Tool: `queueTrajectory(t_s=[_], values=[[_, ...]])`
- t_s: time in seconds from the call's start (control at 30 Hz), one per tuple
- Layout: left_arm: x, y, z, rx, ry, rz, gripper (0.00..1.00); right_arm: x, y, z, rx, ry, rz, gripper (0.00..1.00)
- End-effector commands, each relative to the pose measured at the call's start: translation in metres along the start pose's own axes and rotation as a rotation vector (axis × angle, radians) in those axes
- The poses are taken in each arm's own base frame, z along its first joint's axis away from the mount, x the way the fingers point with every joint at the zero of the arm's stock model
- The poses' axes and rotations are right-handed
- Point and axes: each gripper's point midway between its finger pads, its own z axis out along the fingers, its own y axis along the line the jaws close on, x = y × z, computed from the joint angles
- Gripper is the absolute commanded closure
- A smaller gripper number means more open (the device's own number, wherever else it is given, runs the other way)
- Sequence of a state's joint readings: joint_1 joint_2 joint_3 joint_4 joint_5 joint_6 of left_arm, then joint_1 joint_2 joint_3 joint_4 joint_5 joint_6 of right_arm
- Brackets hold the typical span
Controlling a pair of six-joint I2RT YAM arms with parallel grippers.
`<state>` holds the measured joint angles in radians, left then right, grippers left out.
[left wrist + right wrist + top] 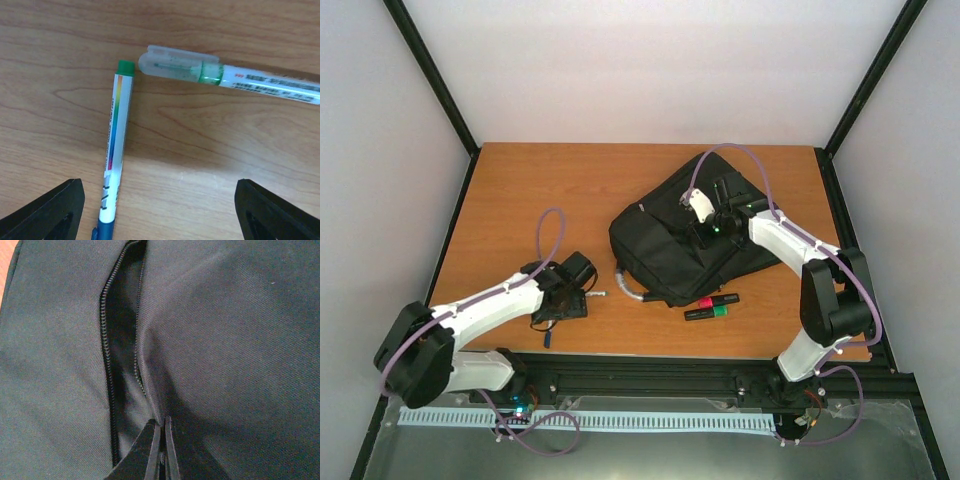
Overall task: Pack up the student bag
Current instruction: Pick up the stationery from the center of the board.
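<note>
Packing is judged barely begun: a green-capped pen (116, 150) and a clear-capped pen (225, 77) are left unpicked on the table (520, 180) beneath the wide-open left end effector (160, 212). The student bag (665, 250), laid toward the far right corner, is pinched beside its opened zipper (117, 355) by the closed right end effector (161, 440).

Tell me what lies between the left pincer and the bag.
Mostly bare wooden table, in the top view. One white pen pokes out from under the left pincer toward the bag's grey handle.
</note>
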<state>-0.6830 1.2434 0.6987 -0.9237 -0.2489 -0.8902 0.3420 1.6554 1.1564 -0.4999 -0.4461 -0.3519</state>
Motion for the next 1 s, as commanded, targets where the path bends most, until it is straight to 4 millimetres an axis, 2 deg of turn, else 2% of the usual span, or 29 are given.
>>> queueTrajectory(t_s=[0.0, 0.2, 0.37, 0.97], values=[[0.000, -0.006, 0.016, 0.012, 0.011, -0.047, 0.15, 0.009, 0.005, -0.005, -0.014, 0.022, 0.004, 0.97], [0.007, -0.008, 0.031, 0.004, 0.042, -0.044, 0.16, 0.010, 0.005, -0.004, -0.017, 0.025, 0.008, 0.97], [0.012, -0.015, 0.032, 0.043, 0.069, -0.037, 0.22, 0.011, 0.005, -0.003, -0.019, 0.028, 0.008, 0.97], [0.050, -0.028, 0.031, 0.195, 0.184, -0.077, 0.70, 0.014, 0.005, 0.000, -0.025, 0.039, 0.013, 0.97]])
